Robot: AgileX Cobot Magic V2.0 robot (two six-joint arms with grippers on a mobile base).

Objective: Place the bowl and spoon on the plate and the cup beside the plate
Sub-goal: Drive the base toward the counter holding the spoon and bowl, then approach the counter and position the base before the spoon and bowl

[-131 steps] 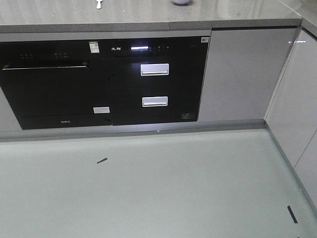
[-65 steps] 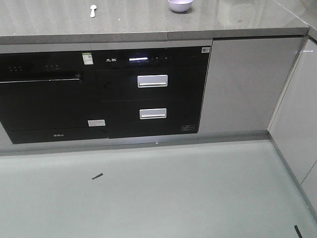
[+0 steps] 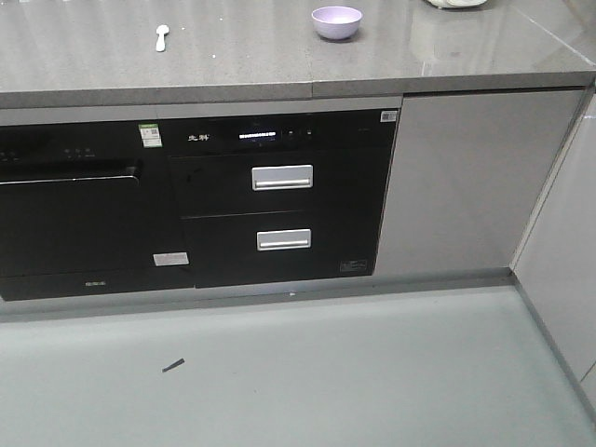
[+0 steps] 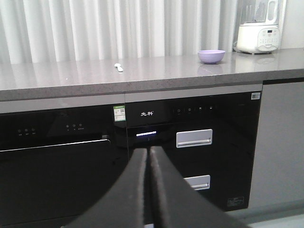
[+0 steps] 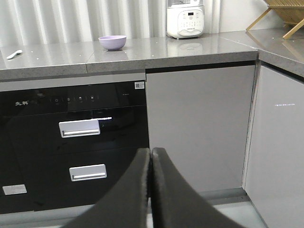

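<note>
A pale lavender bowl (image 3: 336, 21) stands upright on the grey counter (image 3: 233, 65); it also shows in the left wrist view as the bowl (image 4: 211, 56) and in the right wrist view as the bowl (image 5: 112, 42). A small pale spoon (image 3: 161, 37) lies on the counter to its left, seen too as the spoon (image 4: 118, 67) and the spoon (image 5: 14, 53). Plate and cup are out of view. My left gripper (image 4: 148, 151) and right gripper (image 5: 151, 151) are both shut on nothing, held a little above counter height and far from the objects.
A white kitchen appliance (image 5: 185, 19) stands on the counter right of the bowl. Black built-in ovens and drawers (image 3: 279, 200) sit under the counter, with a grey cabinet (image 3: 466, 177) to the right. A wooden rack (image 5: 282, 14) is at the far right corner.
The front view has shifted, so the counter, bowl and spoon sit lower and fuller in the frame than a second ago. The objects themselves have not moved.
</note>
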